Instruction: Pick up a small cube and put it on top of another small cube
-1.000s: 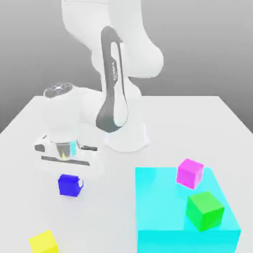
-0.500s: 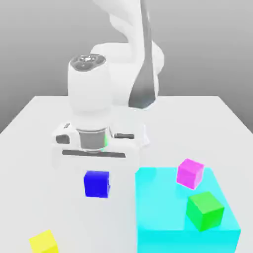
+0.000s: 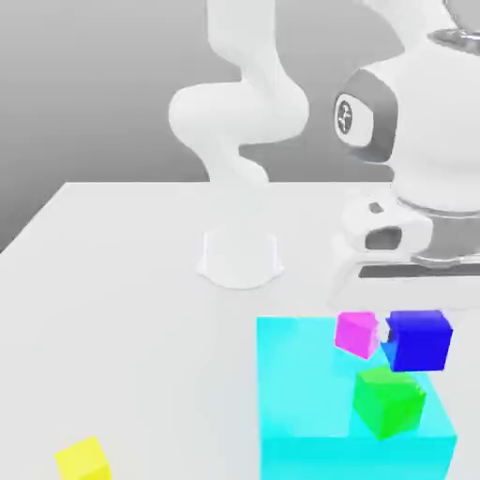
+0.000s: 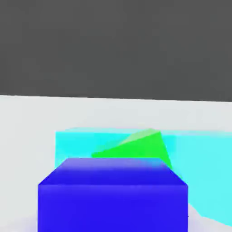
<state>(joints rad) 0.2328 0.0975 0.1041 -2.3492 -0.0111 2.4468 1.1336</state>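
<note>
Exterior view: small cube [image 3: 419,340] hangs under the hand [image 3: 412,323], above the cyan block [image 3: 300,394], faces square, tilted slightly, no long axis.
Neighbours: magenta cube [image 3: 355,334] just left; green cube [image 3: 387,401] below, nearer.
Hand: holding the small cube.
Open room: worktop [image 3: 131,328] left; yellow cube [image 3: 84,459] at near edge.

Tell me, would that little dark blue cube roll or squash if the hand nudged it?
Probably neither. The dark blue cube has flat faces and sharp edges, so it would likely slide or tip, not roll. It looks solid and keeps its shape, so it is likely stiff. Its smooth sides might be slippery.
</note>
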